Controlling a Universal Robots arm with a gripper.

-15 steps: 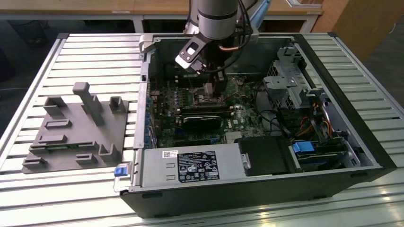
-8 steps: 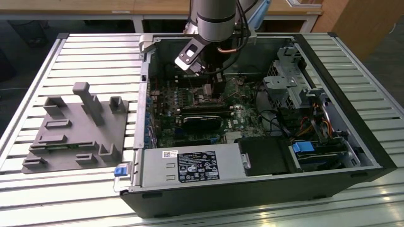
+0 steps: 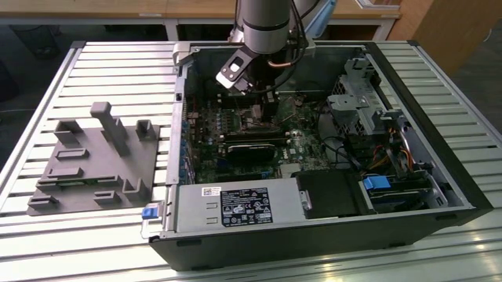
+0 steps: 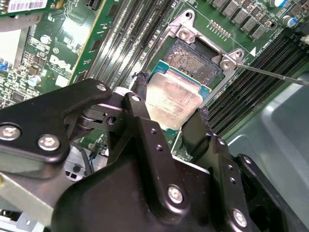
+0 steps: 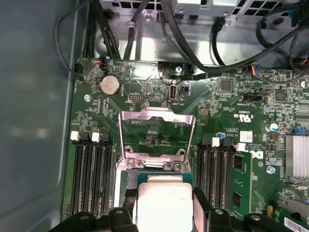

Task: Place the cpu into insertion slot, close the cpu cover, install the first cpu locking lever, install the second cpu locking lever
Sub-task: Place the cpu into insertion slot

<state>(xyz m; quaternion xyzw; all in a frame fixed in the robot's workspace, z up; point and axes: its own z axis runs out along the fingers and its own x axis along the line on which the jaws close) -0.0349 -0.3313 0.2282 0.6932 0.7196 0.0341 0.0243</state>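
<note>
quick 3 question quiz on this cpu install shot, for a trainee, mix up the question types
1. True or false: the cover lies shut over the slot.
2. What do the fingers hold? A) a cable B) the cpu C) a screw
3. Fill in: the cpu hangs at the slot, not yet ____ in it.

Key: 1 false, the cover stands open. 2 B. 3 seated.
</note>
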